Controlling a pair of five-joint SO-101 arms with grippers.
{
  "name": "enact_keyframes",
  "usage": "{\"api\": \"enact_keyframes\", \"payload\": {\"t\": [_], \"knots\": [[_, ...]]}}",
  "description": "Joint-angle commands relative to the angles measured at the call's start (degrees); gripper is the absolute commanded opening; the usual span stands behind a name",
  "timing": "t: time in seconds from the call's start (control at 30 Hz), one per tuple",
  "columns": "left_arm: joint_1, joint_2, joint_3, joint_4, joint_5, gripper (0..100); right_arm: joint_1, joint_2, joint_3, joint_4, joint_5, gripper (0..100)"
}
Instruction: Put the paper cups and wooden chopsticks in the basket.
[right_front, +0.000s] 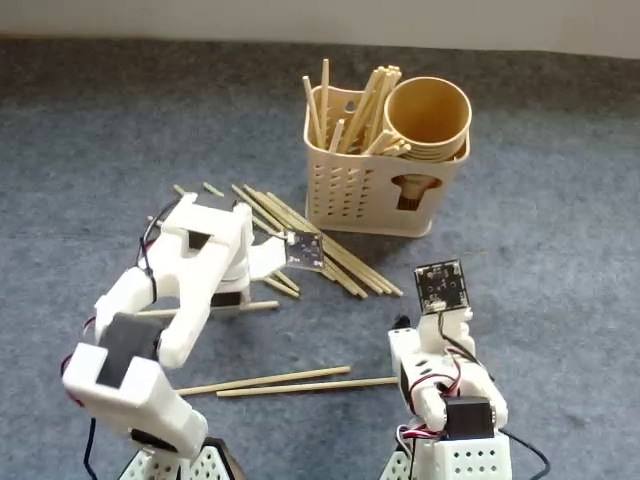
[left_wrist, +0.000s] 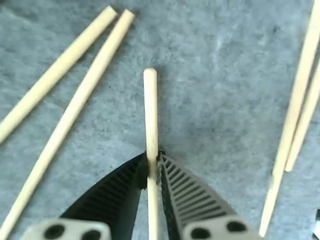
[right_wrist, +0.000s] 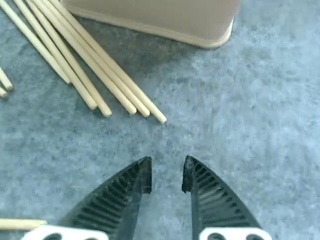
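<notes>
Your left gripper (left_wrist: 154, 158) pinched a chopstick (left_wrist: 150, 110), clear in its wrist view, its ends showing from above; your right gripper (right_wrist: 166, 174), fingers (right_wrist: 125, 195) spread, faced the basket (right_front: 360, 190).

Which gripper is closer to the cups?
Right. The open right gripper sits in front of the basket end holding the cups; the left gripper is farther off to the side, shut on a chopstick.
</notes>
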Motion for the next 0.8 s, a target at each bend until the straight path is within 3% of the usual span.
{"api": "enact_keyframes", "payload": {"t": [0.0,0.27,0.77], "knots": [[-0.66,-10.33,3.3,0.53,-0.26,1,-0.22,-0.57,6.73,4.88,0.62,11.9],[-0.31,-23.25,8.22,0.88,0.18,1,-0.13,-0.57,6.73,5.85,0.62,11.9],[0.75,-46.46,4.09,0.88,18.64,1,-0.13,-0.57,6.73,5.85,0.62,11.9]]}}
